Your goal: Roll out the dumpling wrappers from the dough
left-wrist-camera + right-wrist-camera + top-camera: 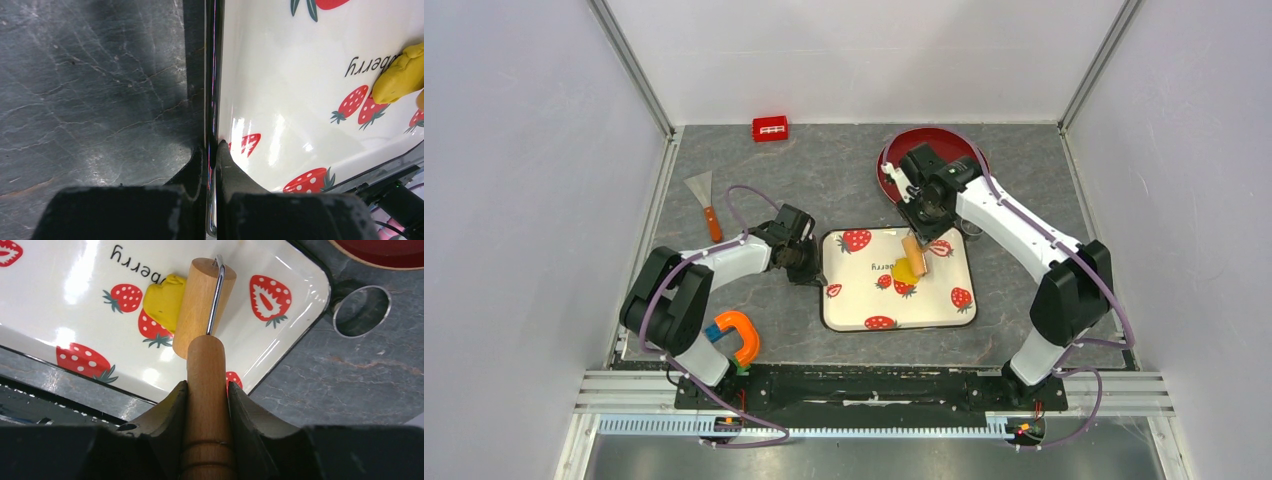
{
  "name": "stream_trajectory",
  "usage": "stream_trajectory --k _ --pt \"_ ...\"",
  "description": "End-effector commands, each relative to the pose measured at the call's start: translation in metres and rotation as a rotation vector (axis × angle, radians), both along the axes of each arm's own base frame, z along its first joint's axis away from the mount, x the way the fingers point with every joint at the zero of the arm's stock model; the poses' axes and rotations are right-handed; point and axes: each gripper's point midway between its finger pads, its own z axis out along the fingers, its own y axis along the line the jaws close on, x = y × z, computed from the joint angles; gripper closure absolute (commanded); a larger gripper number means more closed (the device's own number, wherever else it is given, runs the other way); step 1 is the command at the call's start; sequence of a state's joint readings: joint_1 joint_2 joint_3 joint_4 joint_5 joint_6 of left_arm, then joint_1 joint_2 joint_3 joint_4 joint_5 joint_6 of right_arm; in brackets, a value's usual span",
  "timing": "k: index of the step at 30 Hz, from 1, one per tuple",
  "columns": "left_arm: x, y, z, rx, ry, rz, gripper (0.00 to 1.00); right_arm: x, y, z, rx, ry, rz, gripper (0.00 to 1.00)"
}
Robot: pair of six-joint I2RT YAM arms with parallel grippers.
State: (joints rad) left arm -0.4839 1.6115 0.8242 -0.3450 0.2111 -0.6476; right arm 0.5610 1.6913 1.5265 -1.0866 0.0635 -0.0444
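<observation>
A yellow lump of dough (907, 270) (164, 302) (401, 75) lies near the middle of the white strawberry-print tray (864, 300). My right gripper (207, 387) is shut on the wooden handle of a roller (206, 305) whose tan drum (913, 252) rests against the right side of the dough. My left gripper (213, 147) is shut on the tray's left rim (212, 90), one finger outside, one inside. No flat round dumpling wrappers show in any view.
A red plate (939, 145) sits behind the right arm. A metal ring cutter (361, 310) lies on the grey mat just right of the tray. A scraper (705, 203), a small red box (770, 128) and an orange-and-blue tool (736, 336) lie at the left.
</observation>
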Motion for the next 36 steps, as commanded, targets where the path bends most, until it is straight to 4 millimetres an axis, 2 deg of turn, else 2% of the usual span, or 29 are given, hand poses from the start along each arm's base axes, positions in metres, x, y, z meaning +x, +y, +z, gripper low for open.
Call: stream_trajectory --k 1,6,14,22,28,36 --pt "-0.034 0.029 -0.043 0.181 0.124 -0.024 0.98 -0.009 0.01 0.01 0.07 0.001 0.019 1.0" --pt "-0.035 0.029 -0.043 0.183 0.125 -0.026 0.98 -0.014 0.008 -0.004 0.038 0.042 0.021 1.0" --pt "-0.036 0.03 -0.043 0.186 0.122 -0.025 0.98 -0.028 -0.014 -0.045 -0.095 0.127 0.008 1.0" --pt "-0.036 0.03 -0.043 0.188 0.123 -0.024 0.98 -0.045 -0.036 -0.075 -0.209 0.212 -0.008 1.0" --pt "-0.036 0.03 -0.043 0.187 0.123 -0.022 0.98 -0.054 -0.036 -0.096 -0.218 0.284 0.006 1.0" --pt "-0.035 0.03 -0.043 0.187 0.12 -0.025 0.98 -0.058 -0.019 -0.116 -0.167 0.364 0.042 1.0"
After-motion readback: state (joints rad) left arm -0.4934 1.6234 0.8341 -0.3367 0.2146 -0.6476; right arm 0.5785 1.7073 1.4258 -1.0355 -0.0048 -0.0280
